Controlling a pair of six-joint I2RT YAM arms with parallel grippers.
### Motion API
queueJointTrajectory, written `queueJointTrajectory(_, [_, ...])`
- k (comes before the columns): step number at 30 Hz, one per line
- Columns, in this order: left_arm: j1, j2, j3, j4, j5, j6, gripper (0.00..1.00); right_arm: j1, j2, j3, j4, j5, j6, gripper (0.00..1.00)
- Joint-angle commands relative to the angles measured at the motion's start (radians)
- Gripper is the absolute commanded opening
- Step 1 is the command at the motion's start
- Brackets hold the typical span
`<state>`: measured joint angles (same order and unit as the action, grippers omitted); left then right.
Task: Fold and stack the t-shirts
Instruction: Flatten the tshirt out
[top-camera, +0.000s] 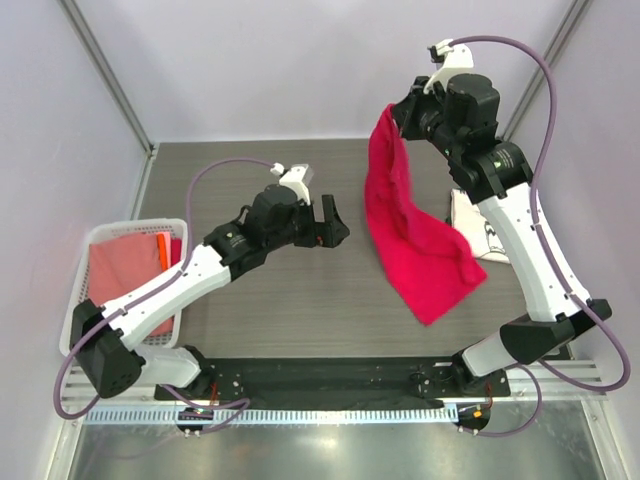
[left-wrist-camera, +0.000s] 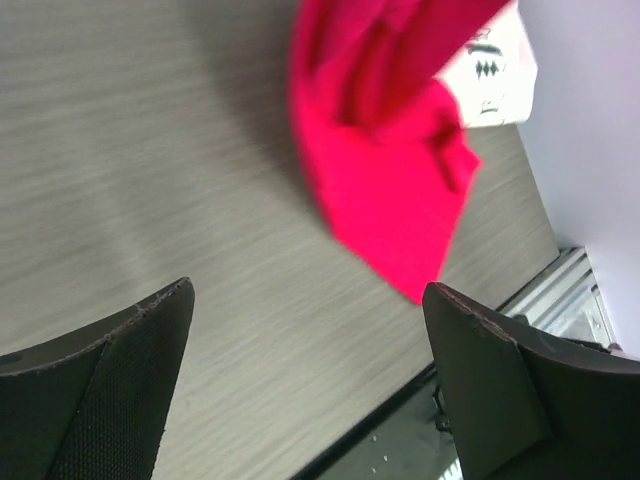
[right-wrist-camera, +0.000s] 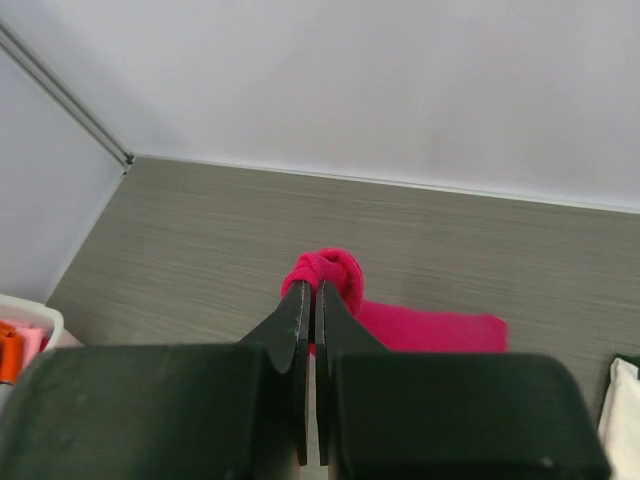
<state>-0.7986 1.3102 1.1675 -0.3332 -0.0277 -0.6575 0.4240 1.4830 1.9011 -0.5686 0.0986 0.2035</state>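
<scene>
While the right arm reaches up from its base at the lower right of the top view and folds back toward the upper centre, the right tool (top-camera: 397, 112) is clamped on a bunched edge of the crimson-pink t-shirt (top-camera: 410, 235). In the right wrist view its two fingers press together around a knot of that cloth (right-wrist-camera: 330, 270). The shirt hangs from the grip and trails down toward the lower right. I cannot tell whether its lowest corner touches the desk (top-camera: 260, 300).

The left arm stretches from the lower left toward the middle, held low and nearly level. The left tool (top-camera: 332, 222) is spread wide, holds nothing, and points at the hanging shirt just right of it.

A cream t-shirt (top-camera: 472, 218) with black print lies on the desk at the right, partly hidden behind the right arm and the pink cloth. At the left edge a white lattice basket (top-camera: 75, 300) holds a salmon cloth (top-camera: 125, 268) and an orange item (top-camera: 162, 248).
</scene>
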Motion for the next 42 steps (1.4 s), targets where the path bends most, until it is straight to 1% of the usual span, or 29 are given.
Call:
queueJointTrajectory(1, [-0.002, -0.039, 0.027, 0.171, -0.035, 0.077, 0.96, 0.001, -0.052, 0.047, 0.105, -0.062, 0.031, 0.01])
queueJointTrajectory(2, [-0.002, -0.007, 0.031, 0.177, -0.031, 0.087, 0.82, -0.001, -0.053, 0.043, 0.108, -0.066, 0.036, 0.01])
queueJointTrajectory(3, [-0.002, 0.013, 0.032, 0.181, -0.034, 0.097, 0.75, 0.001, -0.056, 0.039, 0.108, -0.071, 0.037, 0.01])
queueJointTrajectory(4, [-0.002, 0.03, 0.034, 0.18, -0.047, 0.107, 0.71, 0.001, -0.056, 0.036, 0.11, -0.08, 0.043, 0.01])
queueJointTrajectory(5, [-0.002, 0.043, 0.031, 0.178, -0.06, 0.111, 0.68, 0.001, -0.058, 0.033, 0.113, -0.086, 0.046, 0.01])
queueJointTrajectory(6, [-0.002, 0.067, 0.026, 0.181, -0.092, 0.113, 0.68, 0.001, -0.061, 0.032, 0.115, -0.12, 0.048, 0.01])
queueJointTrajectory(8, [-0.002, 0.083, 0.015, 0.192, -0.123, 0.11, 0.69, 0.001, -0.064, 0.027, 0.116, -0.132, 0.054, 0.01])
queueJointTrajectory(10, [-0.002, 0.098, -0.006, 0.226, -0.129, 0.107, 0.68, 0.001, -0.067, 0.027, 0.118, -0.142, 0.057, 0.01])
queueJointTrajectory(12, [-0.002, 0.11, -0.012, 0.268, -0.123, 0.102, 0.54, 0.001, -0.069, 0.021, 0.121, -0.149, 0.057, 0.01])
queueJointTrajectory(13, [-0.002, 0.129, -0.009, 0.278, -0.104, 0.104, 0.51, 0.001, -0.07, 0.021, 0.122, -0.149, 0.059, 0.01])
queueJointTrajectory(18, [-0.002, 0.196, 0.037, 0.304, -0.117, 0.11, 0.48, 0.001, -0.079, 0.006, 0.122, -0.149, 0.05, 0.01])
queueJointTrajectory(22, [-0.007, 0.256, 0.073, 0.329, -0.1, 0.114, 0.45, -0.001, -0.087, -0.005, 0.122, -0.14, 0.042, 0.01])
queueJointTrajectory(28, [-0.013, 0.353, 0.165, 0.318, -0.182, 0.119, 0.46, 0.001, -0.095, -0.019, 0.124, -0.143, 0.04, 0.01])
queueJointTrajectory(31, [-0.013, 0.4, 0.213, 0.301, -0.208, 0.125, 0.44, 0.001, -0.099, -0.019, 0.122, -0.143, 0.04, 0.01])
queueJointTrajectory(33, [-0.013, 0.417, 0.245, 0.28, -0.23, 0.133, 0.37, -0.001, -0.102, -0.019, 0.124, -0.142, 0.037, 0.01])
queueJointTrajectory(34, [-0.013, 0.434, 0.256, 0.273, -0.242, 0.137, 0.31, 0.001, -0.105, -0.019, 0.122, -0.137, 0.037, 0.01])
queueJointTrajectory(35, [-0.013, 0.439, 0.264, 0.269, -0.244, 0.142, 0.11, -0.001, -0.107, -0.019, 0.122, -0.135, 0.036, 0.01])
queueJointTrajectory(36, [-0.011, 0.44, 0.268, 0.263, -0.241, 0.148, 0.0, -0.001, -0.107, -0.019, 0.124, -0.117, 0.033, 0.01])
queueJointTrajectory(38, [-0.013, 0.425, 0.264, 0.261, -0.216, 0.15, 0.0, -0.002, -0.11, -0.026, 0.121, -0.103, 0.03, 0.01])
queueJointTrajectory(40, [-0.013, 0.387, 0.25, 0.243, -0.203, 0.153, 0.0, -0.01, -0.104, -0.033, 0.121, -0.005, 0.037, 0.01])
queueJointTrajectory(41, [-0.013, 0.37, 0.25, 0.22, -0.195, 0.156, 0.0, -0.014, -0.095, -0.039, 0.121, 0.019, 0.042, 0.01])
queueJointTrajectory(42, [-0.011, 0.353, 0.253, 0.151, -0.198, 0.157, 0.0, -0.022, -0.092, -0.043, 0.121, 0.039, 0.054, 0.01])
